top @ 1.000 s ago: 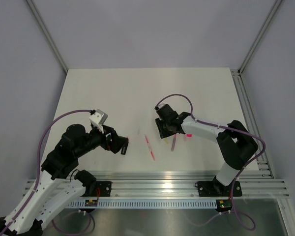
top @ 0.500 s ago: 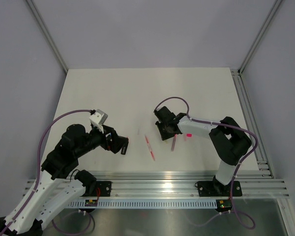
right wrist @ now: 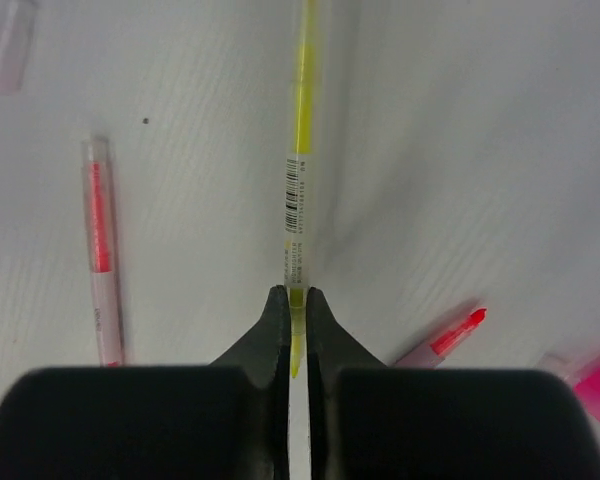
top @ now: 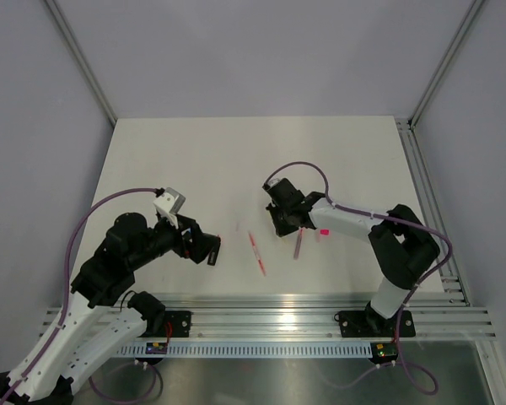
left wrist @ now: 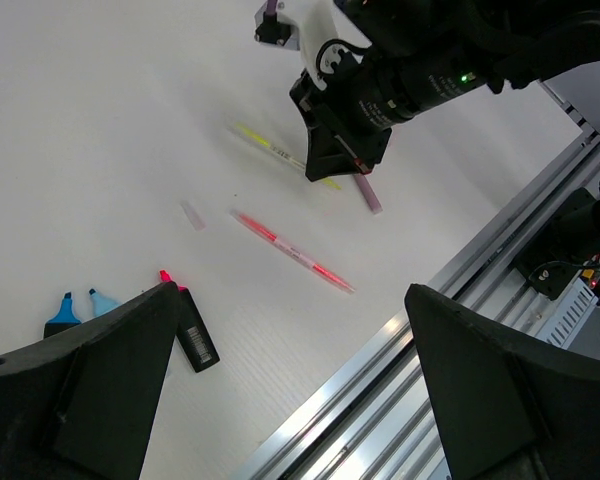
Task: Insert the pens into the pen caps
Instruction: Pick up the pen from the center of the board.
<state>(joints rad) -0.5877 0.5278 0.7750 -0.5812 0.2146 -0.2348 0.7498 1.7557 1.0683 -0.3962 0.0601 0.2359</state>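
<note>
Left hand (top: 208, 250) is unchanged: spread wide, nothing in it, hovering high over the near-left worktop (top: 194, 160). Its wrist view shows a black marker (left wrist: 194, 338) with a red tip lying just ahead. Beside that are two blue pieces (left wrist: 62, 314), caps or marker ends, cannot tell, partly hidden by a finger. Red-pink pen (top: 257, 253) lies flat between the two hands, same spot as a second ago, untouched.

The change is on the right. Right hand (right wrist: 292, 312) was half spread a second ago; now its jaws are pressed together, pinching the near end of the yellow pen (right wrist: 301, 140). The arm has barely shifted in the top view. The pen looks still flat on the worktop, not lifted. My judgement: the grasp on this pen is just made, and lifting and capping are all ahead.

Yellow pen: thin, translucent, yellow core, barcode label close to the pinched end, running straight away from the jaws. The grip sits right at the end, so the pen may swing when lifted. Purplish pen (top: 297, 246) lies just near-right of that hand. A pink cap (top: 324, 232) lies loose further right.
</note>
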